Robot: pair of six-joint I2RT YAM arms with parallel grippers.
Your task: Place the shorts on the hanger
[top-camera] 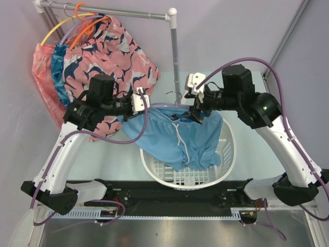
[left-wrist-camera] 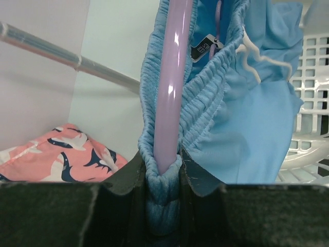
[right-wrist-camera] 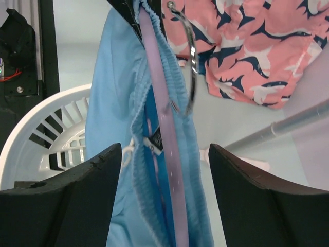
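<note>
From the top view, the left pincer [top-camera: 141,103] sits at the left end of the waistband of the light-blue shorts [top-camera: 175,136], and the right pincer sits short of the right end. The shorts are held only by the left pincer, and the legs hang down into the white laundry basket [top-camera: 226,159]. Beyond the left pincer, pink patterned shorts [top-camera: 123,51] hang from the rail [top-camera: 128,14].

In the left wrist view, the left pincer [left-wrist-camera: 163,172] is pressed together on the gathered waistband end, which is wrapped over the tip of the lavender hanger [left-wrist-camera: 172,82]. The hanger arm runs away from the pincer inside the waistband.

In the right wrist view, the right pincer [right-wrist-camera: 164,154] is spread. The shorts [right-wrist-camera: 110,103] and the hanger [right-wrist-camera: 162,113] pass between its fingers, seemingly untouched. The hook [right-wrist-camera: 191,67] stands just beyond.

The hanger appears to be threaded into the waistband. What likely remains is seating the right end, letting go, and perhaps hanging it on the rail.
</note>
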